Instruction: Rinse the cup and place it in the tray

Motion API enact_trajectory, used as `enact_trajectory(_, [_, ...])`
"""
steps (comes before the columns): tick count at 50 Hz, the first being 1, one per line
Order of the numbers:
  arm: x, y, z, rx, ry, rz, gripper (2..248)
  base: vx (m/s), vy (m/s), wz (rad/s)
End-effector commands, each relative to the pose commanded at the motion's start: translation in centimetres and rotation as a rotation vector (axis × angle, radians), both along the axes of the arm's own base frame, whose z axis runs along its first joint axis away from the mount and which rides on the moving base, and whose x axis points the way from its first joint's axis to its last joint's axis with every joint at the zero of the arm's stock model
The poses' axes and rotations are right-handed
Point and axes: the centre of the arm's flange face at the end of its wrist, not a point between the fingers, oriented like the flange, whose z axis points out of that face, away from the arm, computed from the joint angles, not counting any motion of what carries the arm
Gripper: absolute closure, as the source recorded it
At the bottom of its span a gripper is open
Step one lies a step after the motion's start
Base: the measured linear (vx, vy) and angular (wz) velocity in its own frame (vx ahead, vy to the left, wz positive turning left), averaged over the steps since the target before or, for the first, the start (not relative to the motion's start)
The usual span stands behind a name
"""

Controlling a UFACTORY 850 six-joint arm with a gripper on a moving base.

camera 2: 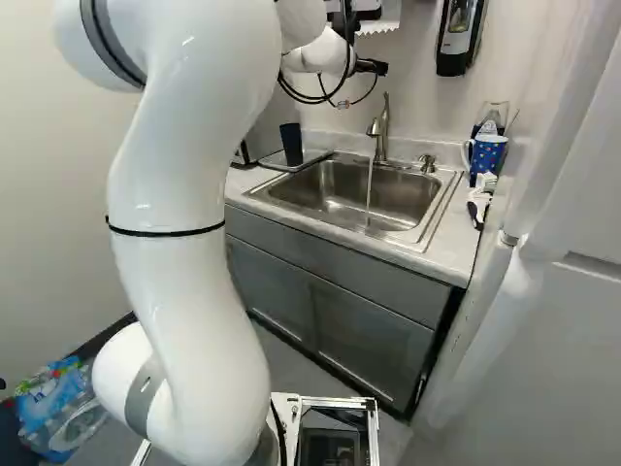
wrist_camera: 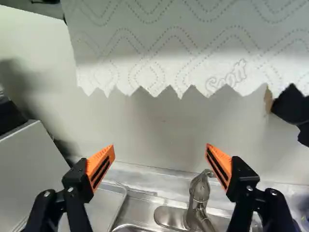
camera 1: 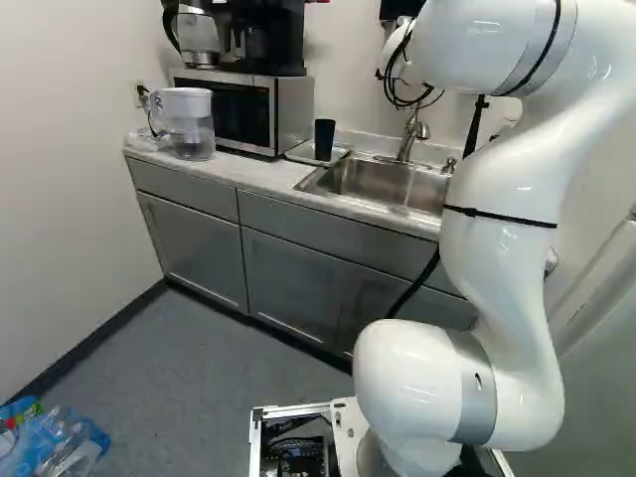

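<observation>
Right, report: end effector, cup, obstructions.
End effector open, empty. Black cup upright on tray beside sink. Faucet running. Paper towel hanging ahead, possible obstruction.

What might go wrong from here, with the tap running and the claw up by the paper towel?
Water could be left running into the sink if the faucet is not shut off.

The open claw could snag the torn edge of the paper towel if it rises or pushes forward.

The black cup stands upright on the tray, unheld, so a low swing of the arm might knock it over.
</observation>
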Motion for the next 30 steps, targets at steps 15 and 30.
enact_trajectory(15, [1.7,-1.0,-0.6,0.009,0.028,-0.005,3,0.0,0.0,0.0])
enact_trajectory(30, [2.6,-1.4,-1.2,0.02,0.062,-0.006,3,0.0,0.0,0.0])
